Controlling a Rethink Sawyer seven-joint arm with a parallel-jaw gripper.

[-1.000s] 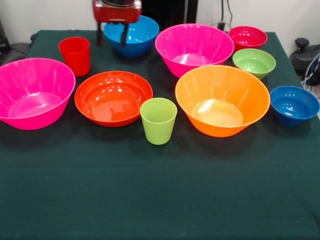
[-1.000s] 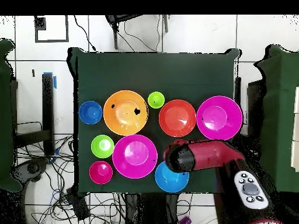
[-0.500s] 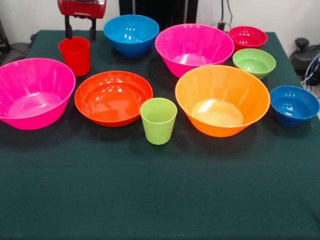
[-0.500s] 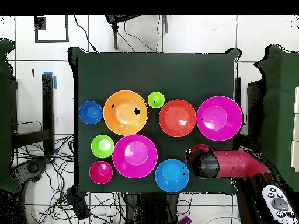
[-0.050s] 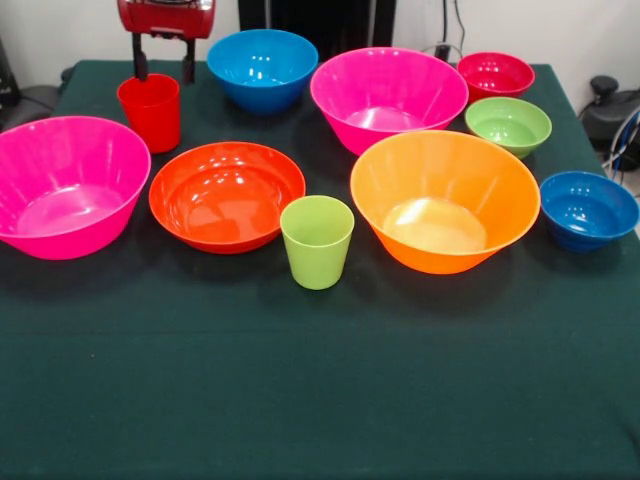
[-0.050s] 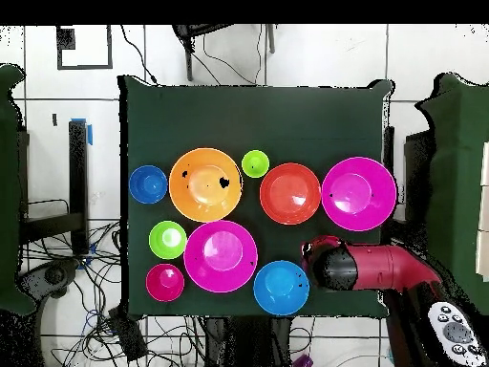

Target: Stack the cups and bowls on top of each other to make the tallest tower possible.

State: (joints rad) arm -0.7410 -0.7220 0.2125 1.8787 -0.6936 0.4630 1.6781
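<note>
Reading the desk (image 5: 300, 400) from left to right in the front view, you have one big pink bowl (image 5: 65, 185) at the far left, then the red cup (image 5: 150, 110) behind its right rim, and the claw (image 5: 160, 68) hanging right over that cup. Its two dark fingers (image 5: 139, 57) stand spread, one over each side of the cup's rim, pinching nothing. That is the relation your next move turns on: the cup stands upright, mouth up, its long axis vertical, straight below the claw, so a plain descent looks like all you need. In the overhead view the arm's head (image 6: 334, 268) covers the cup, which fits that reading.

Moving right, the red-orange bowl (image 5: 227, 195) sits just in front of the cup, with the lime green cup (image 5: 317, 240) nearer you and the light blue bowl (image 5: 262, 68) at the far edge. Then come the second pink bowl (image 5: 388, 97) and the big orange bowl (image 5: 444, 200), the likely tower base, well apart from the claw. On the right lie the magenta-red bowl (image 5: 496, 75), the green bowl (image 5: 508, 125) and the dark blue bowl (image 5: 588, 208). Nothing is stacked yet.
</note>
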